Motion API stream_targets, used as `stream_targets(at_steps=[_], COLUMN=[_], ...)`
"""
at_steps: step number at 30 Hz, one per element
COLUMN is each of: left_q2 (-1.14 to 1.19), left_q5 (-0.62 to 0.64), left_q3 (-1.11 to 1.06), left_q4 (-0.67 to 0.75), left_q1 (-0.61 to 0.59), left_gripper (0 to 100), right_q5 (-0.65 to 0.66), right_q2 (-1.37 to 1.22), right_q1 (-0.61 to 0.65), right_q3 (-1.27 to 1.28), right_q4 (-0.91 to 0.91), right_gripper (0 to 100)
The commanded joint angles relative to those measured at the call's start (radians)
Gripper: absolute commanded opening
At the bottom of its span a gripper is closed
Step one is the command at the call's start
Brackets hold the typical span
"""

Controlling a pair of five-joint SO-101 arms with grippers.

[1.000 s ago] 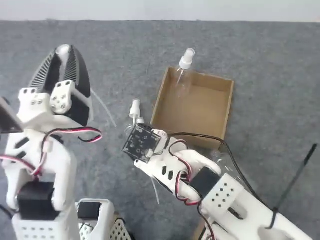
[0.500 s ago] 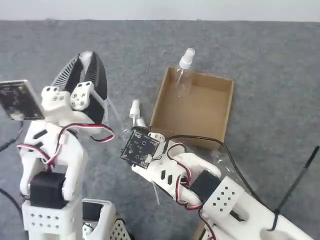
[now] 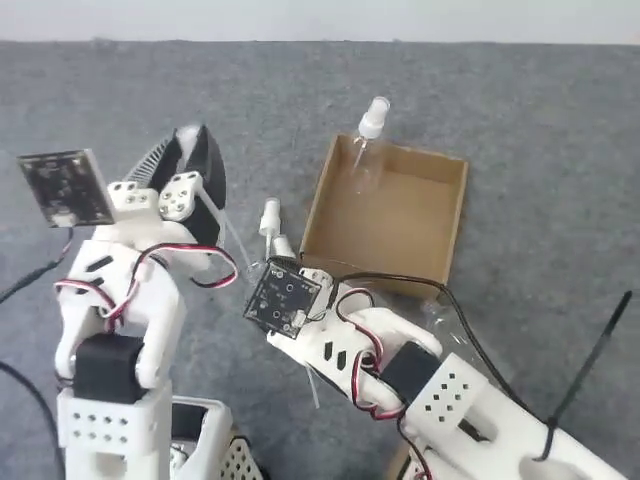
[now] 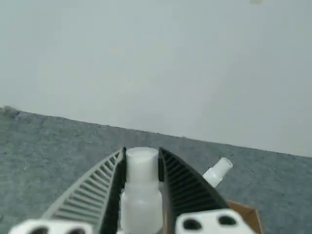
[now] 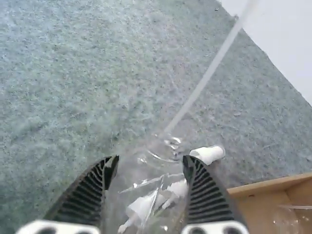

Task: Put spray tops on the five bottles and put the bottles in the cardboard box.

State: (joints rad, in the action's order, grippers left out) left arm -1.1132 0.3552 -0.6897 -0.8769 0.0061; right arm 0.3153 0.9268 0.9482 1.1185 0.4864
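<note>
My left gripper (image 4: 141, 155) is shut on a white spray top (image 4: 141, 192), held high over the carpet; in the high view the spray top (image 3: 186, 134) peeks out between the black fingers. Its thin dip tube (image 5: 210, 72) slants down to the mouth of a clear bottle (image 5: 146, 192). My right gripper (image 5: 147, 169) is shut on that bottle, held above the carpet just left of the cardboard box (image 3: 325, 205). A second bottle (image 3: 368, 145) with its spray top on leans in the box's far corner.
A loose spray top (image 3: 269, 216) lies on the grey carpet beside the box's left wall, close to the held bottle; it is the white spray top (image 5: 207, 154) in the right wrist view. The right arm's camera board (image 3: 285, 296) covers its gripper from above.
The left arm has swung to the right with the spray top, toward the box and the held bottle. The right arm has hardly moved.
</note>
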Motion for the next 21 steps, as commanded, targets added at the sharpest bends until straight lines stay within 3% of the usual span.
stream_targets(at_steps=[1, 5, 10, 21], left_q2=[0.003, 0.003, 0.002, 0.000], left_q5=[0.011, 0.009, 0.005, -0.049], left_q3=[0.013, 0.008, 0.016, 0.004], left_q4=[-0.064, -0.094, -0.183, -0.172], left_q1=[0.005, 0.005, 0.092, 0.166], left_gripper=[1, 1, 1, 1], right_q5=[-0.003, -0.035, -0.218, -0.235], right_q2=[0.045, 0.045, 0.045, 0.045], right_q1=[-0.001, -0.028, -0.105, -0.102], right_q3=[-0.003, -0.003, -0.003, 0.005], right_q4=[-0.007, -0.010, -0.094, -0.124], right_gripper=[0.6, 0.6, 0.6, 0.6])
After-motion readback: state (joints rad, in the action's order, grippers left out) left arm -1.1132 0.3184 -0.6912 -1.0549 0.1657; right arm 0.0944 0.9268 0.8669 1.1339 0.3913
